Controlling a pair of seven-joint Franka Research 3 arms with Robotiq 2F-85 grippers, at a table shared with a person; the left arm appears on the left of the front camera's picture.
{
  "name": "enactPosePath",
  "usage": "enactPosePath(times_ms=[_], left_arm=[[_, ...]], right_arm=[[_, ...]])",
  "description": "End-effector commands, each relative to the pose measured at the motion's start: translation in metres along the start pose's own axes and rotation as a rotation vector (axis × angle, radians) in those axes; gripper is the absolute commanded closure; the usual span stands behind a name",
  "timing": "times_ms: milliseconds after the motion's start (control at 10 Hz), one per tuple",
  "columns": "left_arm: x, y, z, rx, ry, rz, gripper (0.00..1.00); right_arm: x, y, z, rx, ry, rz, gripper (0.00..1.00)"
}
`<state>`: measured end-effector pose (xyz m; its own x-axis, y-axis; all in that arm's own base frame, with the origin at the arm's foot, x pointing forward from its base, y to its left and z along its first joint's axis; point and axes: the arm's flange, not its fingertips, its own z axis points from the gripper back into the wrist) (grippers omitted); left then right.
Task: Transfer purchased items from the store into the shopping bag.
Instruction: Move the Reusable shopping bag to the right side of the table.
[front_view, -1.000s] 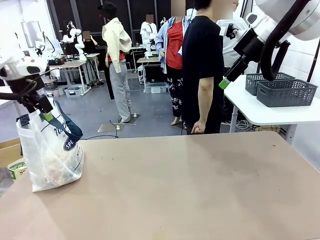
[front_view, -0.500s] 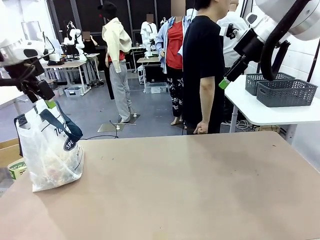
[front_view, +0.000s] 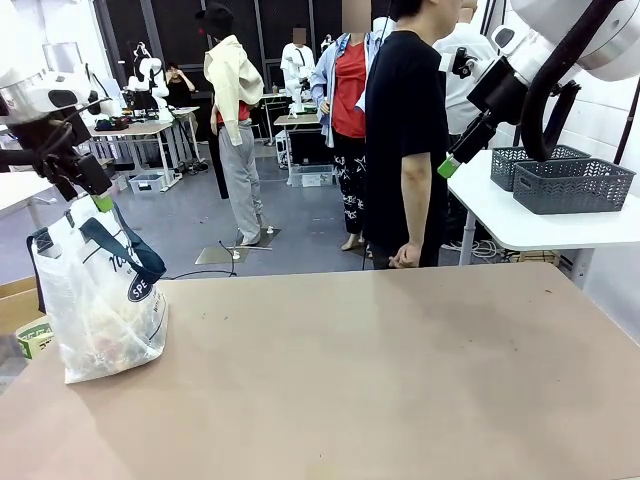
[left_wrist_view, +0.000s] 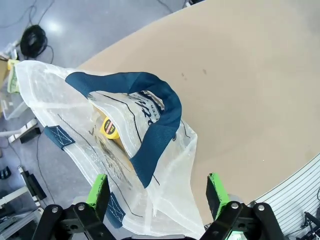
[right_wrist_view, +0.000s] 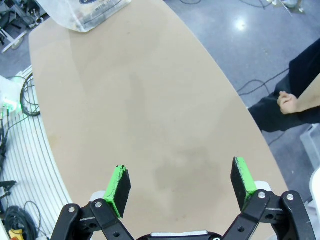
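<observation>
A: Start at the left; where is the shopping bag (front_view: 100, 305)?

B: At the bench's (front_view: 380, 380) left end, standing upright on its base with its navy handles (left_wrist_view: 155, 125) flopped over the mouth; through the clear plastic a yellow pack (left_wrist_view: 109, 127) shows among the purchased items inside; I'd judge it sits there so the left arm can work straight over it.

A: And the left claw (front_view: 95, 197)?

B: Just above the bag's mouth, spread wide with nothing between its green pads (left_wrist_view: 98, 187); it touches neither handle nor plastic; that reads as a claw with nothing left to drop.

A: The middle?

B: Bare bench; a person (front_view: 405, 140) stands at the far side, hand (right_wrist_view: 287, 102) loosely curled, taking no part.

A: The right?

B: The right claw (front_view: 452, 163) hangs high and clear of the bench, fully spread and empty; grey slotted baskets (front_view: 570, 185) sit on a white side table behind it; the transfer looks finished or nearly so.
</observation>
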<state>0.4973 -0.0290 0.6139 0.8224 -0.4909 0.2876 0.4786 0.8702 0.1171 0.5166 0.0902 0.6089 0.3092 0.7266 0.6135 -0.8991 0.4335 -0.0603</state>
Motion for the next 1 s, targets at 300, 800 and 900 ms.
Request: enactPosePath(times_ms=[300, 800, 900], left_arm=[[-0.001, 0.002, 0.0, -0.002, -0.002, -0.003, 0.0], [0.016, -0.013, 0.023, -0.269, -0.089, -0.34, 0.0], [0.024, -0.012, 0.026, -0.299, -0.125, -0.436, 0.0]], right_arm=[[0.001, 0.002, 0.002, 0.006, 0.017, -0.005, 0.0], [0.001, 0.002, 0.002, 0.006, 0.017, -0.005, 0.0], [0.001, 0.002, 0.002, 0.006, 0.017, -0.005, 0.0]])
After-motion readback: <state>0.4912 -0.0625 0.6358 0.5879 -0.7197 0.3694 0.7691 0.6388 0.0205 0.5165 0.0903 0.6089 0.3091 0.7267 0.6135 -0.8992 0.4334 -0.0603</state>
